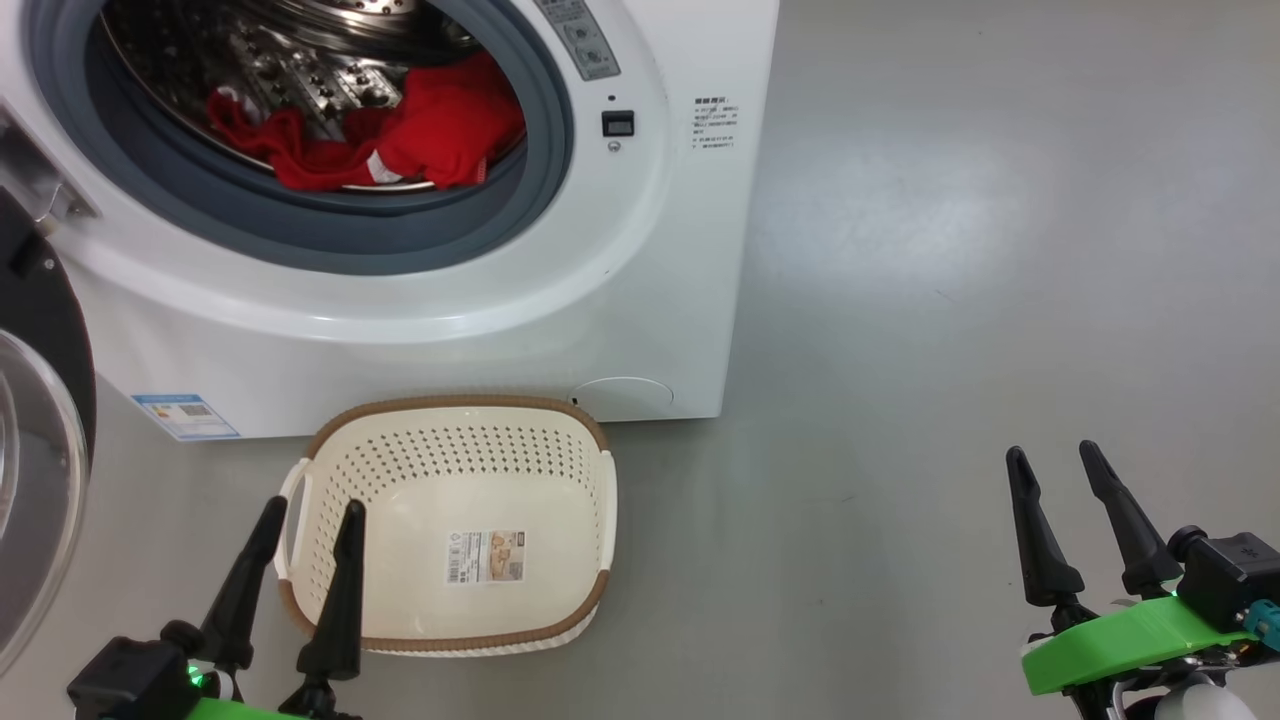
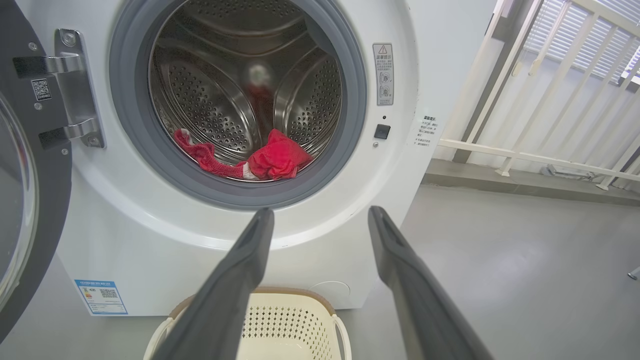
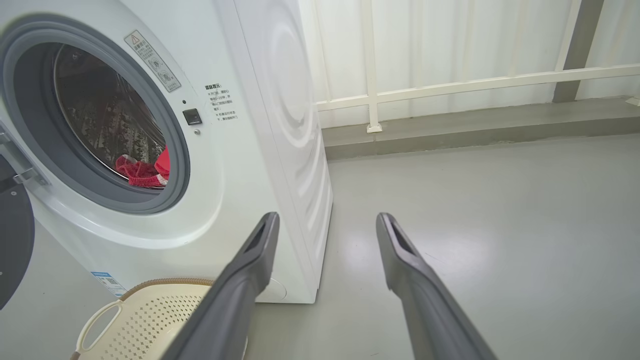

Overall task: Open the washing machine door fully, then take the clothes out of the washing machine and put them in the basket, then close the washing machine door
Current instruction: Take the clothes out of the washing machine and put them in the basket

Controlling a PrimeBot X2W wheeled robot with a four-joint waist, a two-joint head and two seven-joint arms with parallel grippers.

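I am holding both hands wide and empty: my left gripper [image 1: 313, 505] is hovering by the seven o'clock corner of the basket [image 1: 460, 404], and my right gripper [image 1: 1052, 450] is waiting well apart at three o'clock, over bare floor. The clothes [image 1: 430, 135] are lying low at the front of the drum [image 2: 225, 100], at twelve o'clock from my left hand, just behind the grey gasket [image 1: 330, 240]. The trouble I am expecting is this: the red heap is trailing a thin strand toward ten o'clock, so a pinch on the bulky lump may be leaving that strand behind or dragging it across the gasket lip, where it could be catching. Carrying loose fabric down to six o'clock, I am also risking a drop short of the basket, which looks light enough for my fingers to be nudging aside. The washing machine door [image 1: 40, 420] is standing open at nine o'clock, near my left arm, and a careless swing could be knocking it. The basket is holding nothing but its paper label [image 1: 485, 556]; the washing machine [image 1: 640, 280] is holding only the red clothes, as far as I am seeing.
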